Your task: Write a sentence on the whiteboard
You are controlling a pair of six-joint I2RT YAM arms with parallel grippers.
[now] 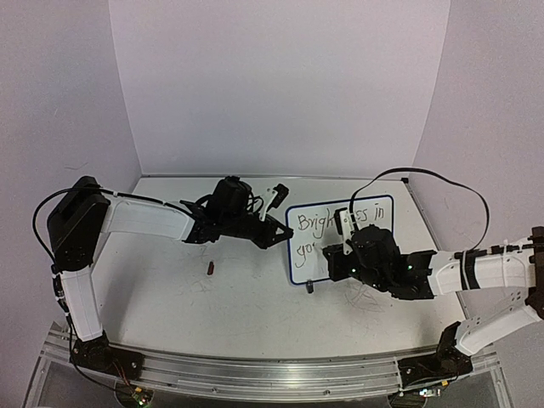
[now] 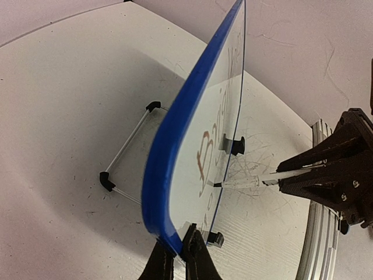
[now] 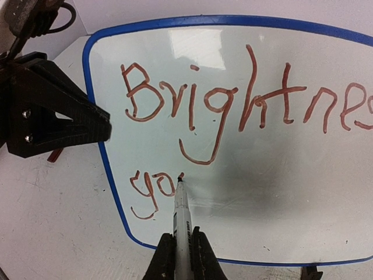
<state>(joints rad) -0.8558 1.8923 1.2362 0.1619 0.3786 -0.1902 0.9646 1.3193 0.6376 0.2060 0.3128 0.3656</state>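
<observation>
Two grippers: both clamped shut; left gripper [image 2: 183, 256] pinched the whiteboard [image 2: 175, 146] by its blue edge; right gripper [image 3: 180, 252] held the marker [image 3: 182, 213]
whiteboard: stood tilted back on the table [image 1: 212, 314], between both grippers; face toward the right one
sentence [image 3: 245, 99]: "Brightnes…" on line one; line two read "yo" or "go", unclear which
marker tip [image 3: 179, 181]: touched the board just after the "o"
step: called for light, even pressure and short strokes; left pinch had to brace against the push; line two needed to run level, clear of the "g" tail above

Glossy, reflective whiteboard [image 3: 262, 192] with smooth blue plastic frame [image 3: 110, 175]; matt, scribble-scuffed white tabletop [image 1: 212, 306]; ribbed metal rail [image 1: 272, 371].
</observation>
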